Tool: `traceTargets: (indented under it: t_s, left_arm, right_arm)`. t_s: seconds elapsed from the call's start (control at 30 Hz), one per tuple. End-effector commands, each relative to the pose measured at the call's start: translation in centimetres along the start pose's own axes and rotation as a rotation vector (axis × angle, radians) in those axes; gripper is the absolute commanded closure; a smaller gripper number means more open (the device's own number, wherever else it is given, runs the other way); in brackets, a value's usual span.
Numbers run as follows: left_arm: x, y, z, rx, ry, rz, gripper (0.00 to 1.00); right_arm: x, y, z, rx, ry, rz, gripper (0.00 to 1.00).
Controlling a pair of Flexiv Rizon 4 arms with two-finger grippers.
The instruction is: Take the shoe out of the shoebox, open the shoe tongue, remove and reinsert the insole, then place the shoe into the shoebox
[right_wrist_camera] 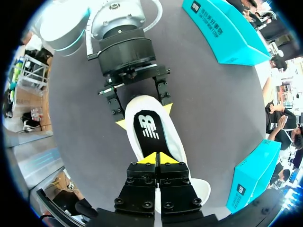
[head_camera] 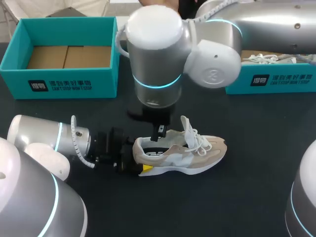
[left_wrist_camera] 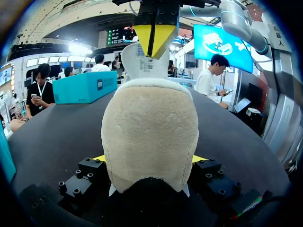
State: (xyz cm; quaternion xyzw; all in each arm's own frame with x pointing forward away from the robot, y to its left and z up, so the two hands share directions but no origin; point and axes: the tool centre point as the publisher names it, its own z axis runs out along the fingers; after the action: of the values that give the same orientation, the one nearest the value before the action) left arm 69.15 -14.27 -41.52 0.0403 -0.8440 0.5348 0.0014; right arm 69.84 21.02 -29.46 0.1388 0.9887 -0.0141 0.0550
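Lying around the middle of the surface, long axis left to right, the shoe (head_camera: 180, 153) has its heel clamped in the left gripper (right_wrist_camera: 143, 117), while the right gripper (right_wrist_camera: 156, 159), fingers pressed together on nothing visible, points down at the insole (right_wrist_camera: 149, 132).

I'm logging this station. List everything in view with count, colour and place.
shoe: 1, beige and white, mid-table
insole: 1, black, inside the shoe
left shoebox: 1, teal, far left, open
right shoebox: 1, teal, far right
laces: white, in the right shoebox
table: 1, dark
left gripper: 1, yellow-tipped, shut on the shoe's heel
right gripper: 1, yellow-tipped, shut, over the insole
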Motion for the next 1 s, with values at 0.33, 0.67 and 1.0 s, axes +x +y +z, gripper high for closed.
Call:
traceTargets:
  t_s: [0.33,0.67,1.0]
  left_arm:
    - [0.2,0.7,0.0,-0.002,-0.002,-0.001,1.00]
    - [0.2,0.7,0.0,-0.002,-0.002,-0.001,1.00]
    - [0.2,0.7,0.0,-0.002,-0.002,-0.001,1.00]
  right_arm:
    - [-0.1,0.4,0.6,-0.017,-0.001,0.013,1.00]
    - [-0.6,0.1,4.1,-0.006,0.076,-0.038,1.00]
    - [-0.9,-1.4,6.8,0.017,0.143,-0.127,1.00]
